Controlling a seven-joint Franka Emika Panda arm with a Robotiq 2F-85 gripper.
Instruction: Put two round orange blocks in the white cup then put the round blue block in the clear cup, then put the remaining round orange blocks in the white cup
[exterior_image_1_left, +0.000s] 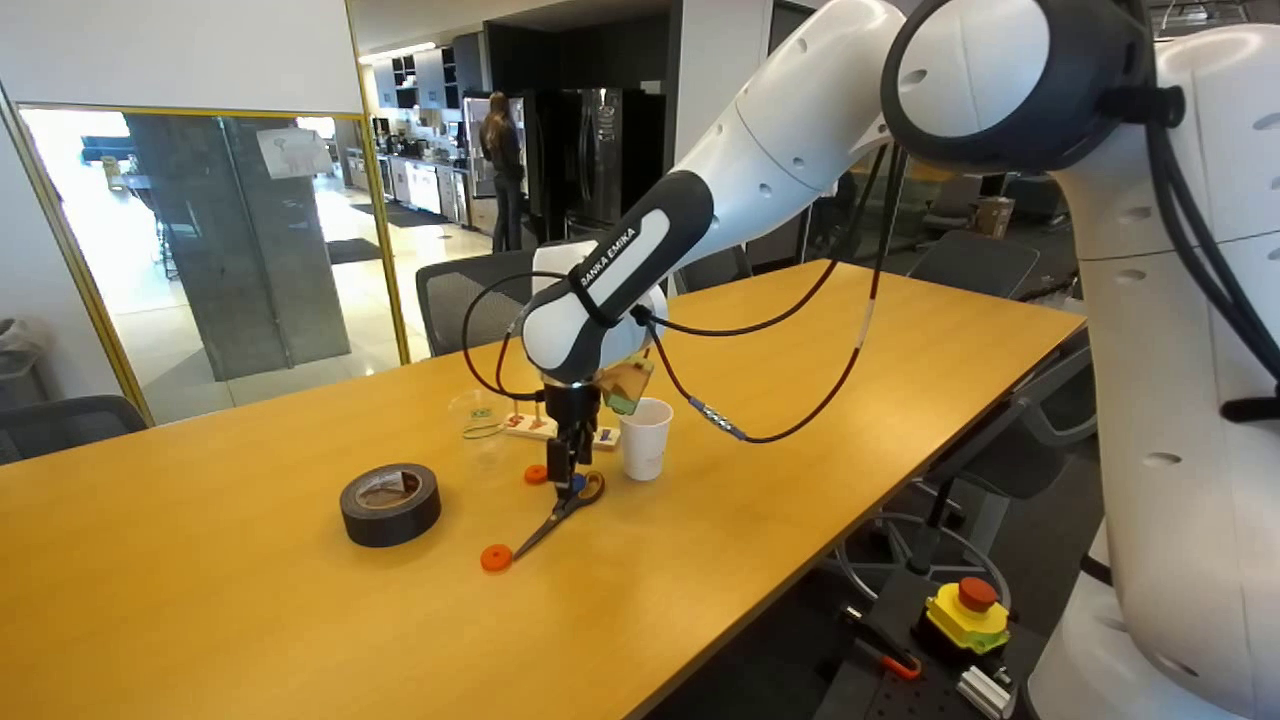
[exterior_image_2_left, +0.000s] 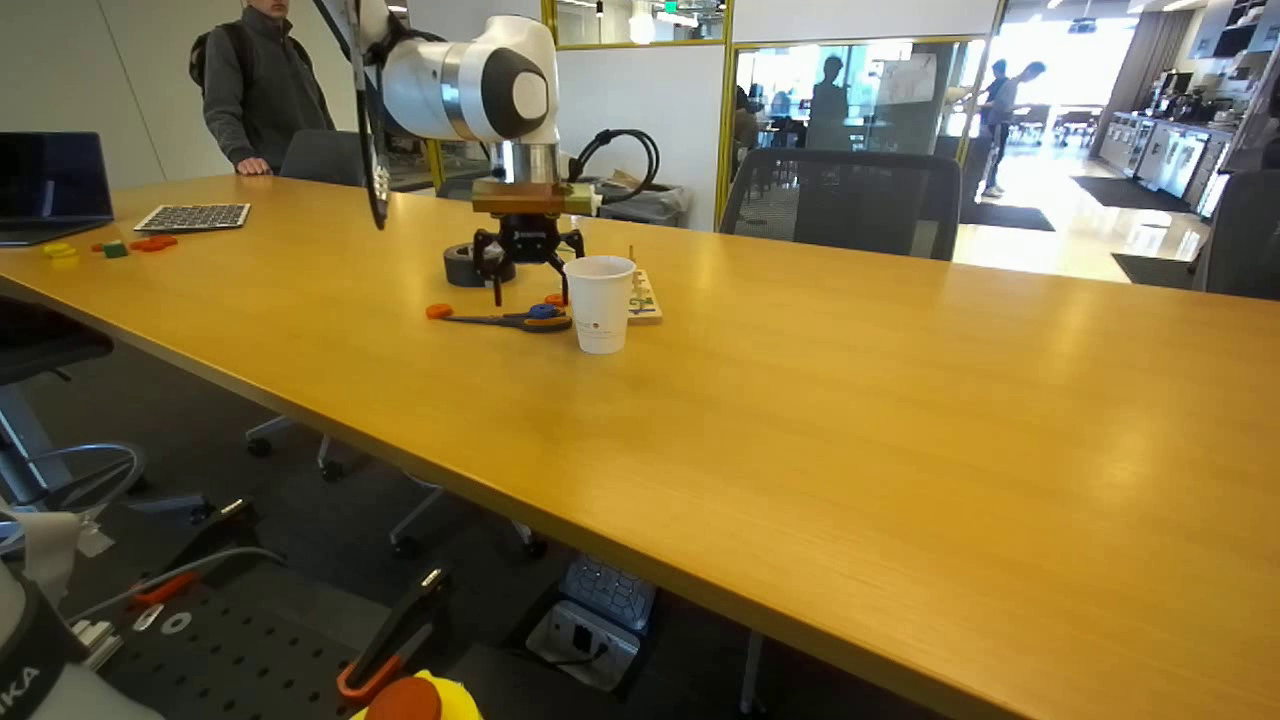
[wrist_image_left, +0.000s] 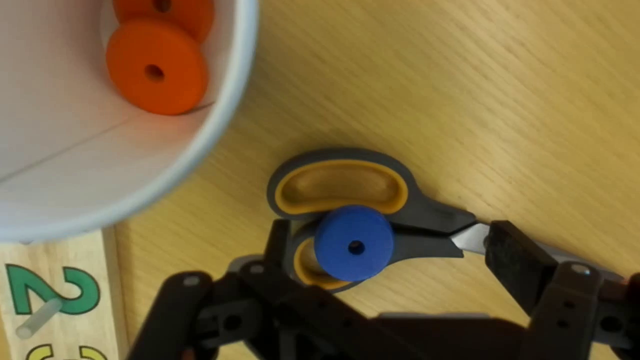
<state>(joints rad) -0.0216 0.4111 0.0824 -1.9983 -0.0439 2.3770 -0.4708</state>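
Two round orange blocks (wrist_image_left: 156, 67) lie inside the white cup (wrist_image_left: 220, 120), which stands upright in both exterior views (exterior_image_1_left: 646, 440) (exterior_image_2_left: 600, 305). Another orange block (exterior_image_1_left: 537, 474) lies on the table near the gripper, and one (exterior_image_1_left: 496, 558) by the scissors' tip. The round blue block (wrist_image_left: 354, 243) rests on the scissors' handles. My gripper (wrist_image_left: 390, 242) is open and empty, pointing down above the scissors, with the blue block between its fingers, nearer the left one in the wrist view. The clear cup (exterior_image_1_left: 482, 425) shows faintly behind the gripper in an exterior view.
Scissors (wrist_image_left: 345, 155) lie under the blue block. A black tape roll (exterior_image_1_left: 390, 505) sits nearby. A wooden number board (wrist_image_left: 60, 300) with pegs lies beside the white cup. A laptop (exterior_image_2_left: 55, 185) and several coloured pieces (exterior_image_2_left: 116, 249) are at the table's far end.
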